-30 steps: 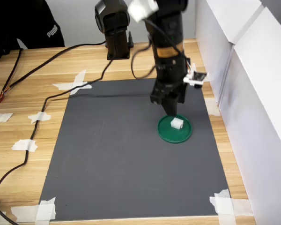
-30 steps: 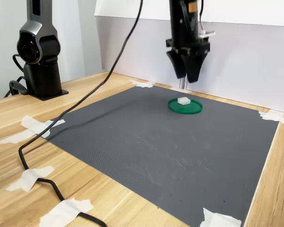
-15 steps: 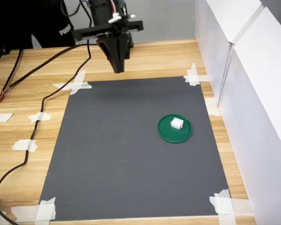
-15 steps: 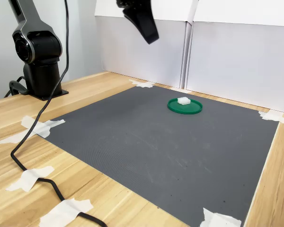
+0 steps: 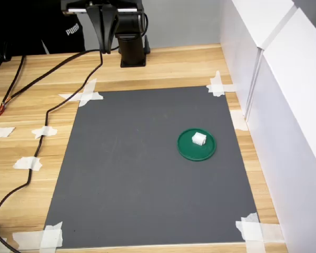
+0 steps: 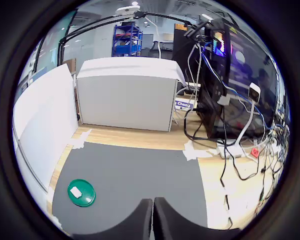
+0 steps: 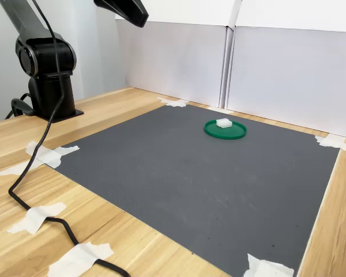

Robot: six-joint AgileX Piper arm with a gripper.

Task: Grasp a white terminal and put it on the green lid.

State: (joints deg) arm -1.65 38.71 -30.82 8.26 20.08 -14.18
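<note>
The white terminal (image 5: 199, 139) rests on the green lid (image 5: 197, 150), which lies on the dark mat toward the first exterior view's right. Both show again in the second exterior view, terminal (image 7: 223, 122) on lid (image 7: 225, 133), and in the wrist view, terminal (image 6: 76, 192) on lid (image 6: 85, 196). My gripper (image 5: 106, 47) hangs high near the arm's base, far from the lid, at the first exterior view's top left. In the wrist view its fingertips (image 6: 152, 220) are pressed together with nothing between them. It also shows at the second exterior view's top (image 7: 140, 23).
A dark grey mat (image 5: 142, 179) is taped to the wooden table. White boards (image 5: 284, 105) wall the first exterior view's right side. The arm base (image 5: 132, 50) stands behind the mat. A black cable (image 5: 42, 137) trails across the table's left. A person's black garment (image 5: 52, 31) is at the back.
The gripper has left the terminal on the lid, risen and swung back toward the arm base, away from the lid. Terminal and lid have stayed still.
</note>
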